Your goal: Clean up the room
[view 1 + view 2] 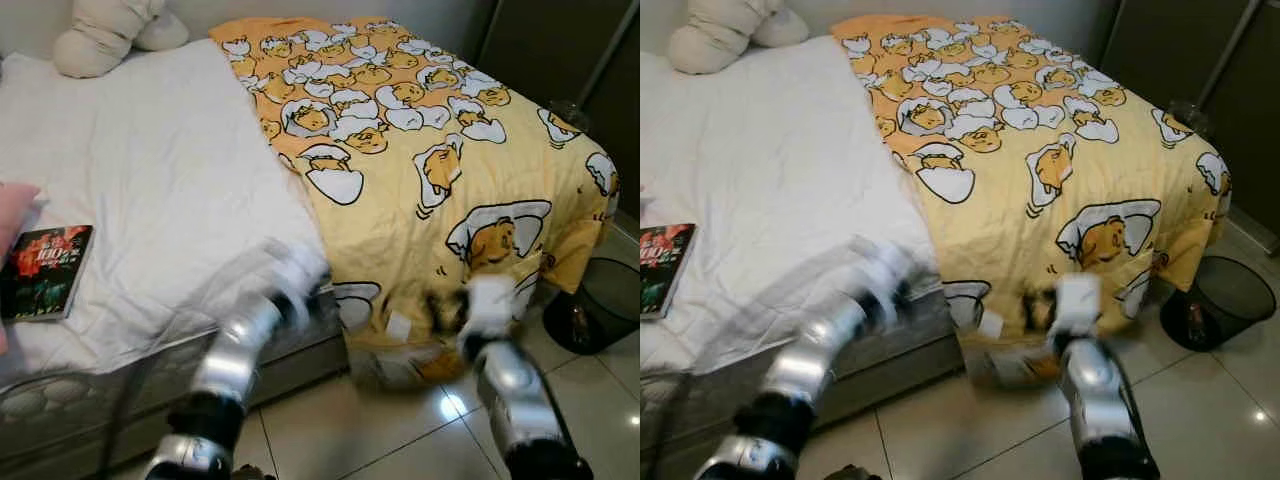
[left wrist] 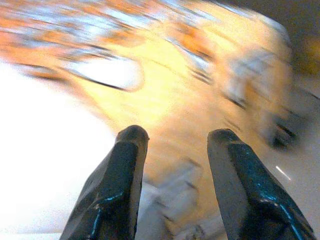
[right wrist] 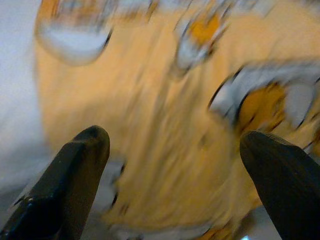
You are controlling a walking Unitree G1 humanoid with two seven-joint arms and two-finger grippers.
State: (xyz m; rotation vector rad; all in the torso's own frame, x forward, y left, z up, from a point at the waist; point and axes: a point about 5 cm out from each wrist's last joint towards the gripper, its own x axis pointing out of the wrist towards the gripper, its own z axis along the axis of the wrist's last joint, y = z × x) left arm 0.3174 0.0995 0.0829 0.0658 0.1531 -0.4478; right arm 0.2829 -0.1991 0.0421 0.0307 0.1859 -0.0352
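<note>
On the bed point(image 1: 150, 180), which I take as the landmark, a book point(image 1: 45, 270) with a dark red cover lies flat near the left edge of the white sheet point(image 1: 150, 150), with a bit of something pink point(image 1: 15, 215) just beside it at the frame edge, and a pale plush toy point(image 1: 105, 30) sits at the head of the bed, well apart from the book. Next, in front of the bed's foot edge, the left end effector point(image 1: 290, 285) is raised close to the place where the white sheet meets the quilt; it is blurred in the head views, but the left wrist view shows its two black fingers point(image 2: 117, 185) apart with nothing between them. Further right, the yellow quilt point(image 1: 420, 150) with a cartoon print covers the right half of the bed and hangs over the foot edge almost to the tiled floor point(image 1: 400, 420). The right end effector point(image 1: 450, 310) is near this hanging part, and its fingers point(image 3: 70, 175) are also wide apart and empty. I judge the quilt to be soft, light and floppy, not fragile; it will sag and slide on the sheet, so a pinch on the hanging hem or on a corner fold should hold better than a grip on the flat middle. Beside the bed's right corner a dark waste bin point(image 1: 600, 300) stands on the floor.
</note>
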